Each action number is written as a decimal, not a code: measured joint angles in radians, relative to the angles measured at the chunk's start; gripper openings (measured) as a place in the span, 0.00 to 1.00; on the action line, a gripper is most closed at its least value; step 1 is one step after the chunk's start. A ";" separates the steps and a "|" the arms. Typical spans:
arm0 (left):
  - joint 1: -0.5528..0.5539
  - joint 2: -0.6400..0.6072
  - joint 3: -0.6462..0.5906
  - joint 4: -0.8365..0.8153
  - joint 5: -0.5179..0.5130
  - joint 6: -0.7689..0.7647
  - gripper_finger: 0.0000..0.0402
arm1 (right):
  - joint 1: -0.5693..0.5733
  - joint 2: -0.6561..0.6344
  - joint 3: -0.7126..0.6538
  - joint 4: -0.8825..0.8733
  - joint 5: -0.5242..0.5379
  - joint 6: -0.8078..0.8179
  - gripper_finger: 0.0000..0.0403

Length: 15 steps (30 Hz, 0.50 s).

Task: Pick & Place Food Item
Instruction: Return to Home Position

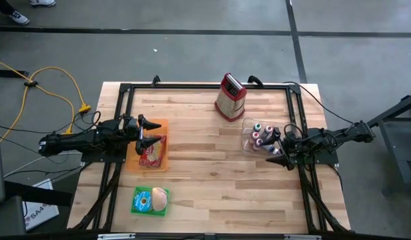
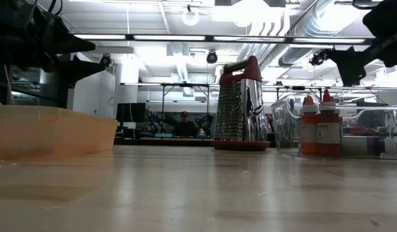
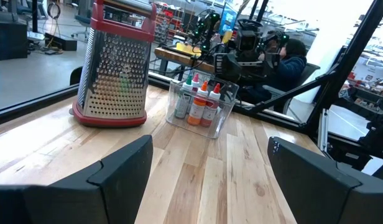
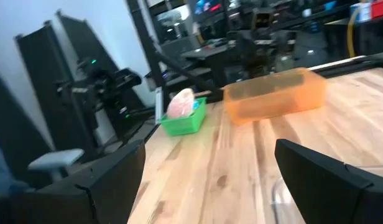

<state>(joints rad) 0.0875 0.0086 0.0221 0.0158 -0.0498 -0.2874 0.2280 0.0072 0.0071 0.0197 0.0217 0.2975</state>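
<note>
Arms reach inward from opposite sides of the table, both held well above it and roughly level. We see the left gripper [image 1: 154, 131] hovering over the orange plastic tub [image 1: 133, 161], its fingers spread wide and holding nothing. The right gripper [image 1: 274, 145] hangs by the edge of the clear box [image 1: 247, 127] of small bottles [image 1: 259, 137], its fingers likewise spread apart and empty. The green bin [image 1: 135, 208] sits on the left arm's side, well apart from both grippers, with a pale donut [image 1: 159, 197] and a blue donut [image 1: 145, 201] inside. A red packet [image 1: 152, 152] lies in the tub. A perforated metal grater [image 1: 230, 97] with red trim stands upright on the planked wooden table [image 1: 212, 177].
</note>
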 joint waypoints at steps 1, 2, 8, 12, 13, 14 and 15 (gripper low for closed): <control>0.000 0.000 0.000 0.000 0.000 0.000 0.77 | -0.002 0.000 0.000 -0.003 -0.016 -0.004 0.86; 0.000 0.000 0.000 0.000 0.000 0.000 0.77 | -0.005 0.000 0.000 -0.006 -0.032 -0.008 0.86; 0.000 0.000 0.000 0.000 0.000 0.000 0.77 | -0.025 0.000 -0.001 -0.003 -0.054 -0.014 0.86; 0.000 0.000 0.000 0.000 0.000 0.000 0.77 | -0.037 0.000 -0.002 -0.003 -0.055 -0.014 0.86; 0.000 0.000 0.000 0.000 0.000 0.000 0.77 | -0.039 0.000 -0.002 -0.003 -0.056 -0.014 0.86; 0.000 0.000 0.000 0.000 0.000 0.000 0.77 | -0.041 0.000 -0.002 -0.003 -0.056 -0.014 0.86; 0.000 0.000 0.000 0.000 0.000 0.000 0.77 | -0.041 0.000 -0.002 -0.003 -0.056 -0.014 0.86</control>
<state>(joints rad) 0.0875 0.0086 0.0221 0.0158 -0.0498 -0.2877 0.1867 0.0072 0.0055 0.0168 -0.0341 0.2836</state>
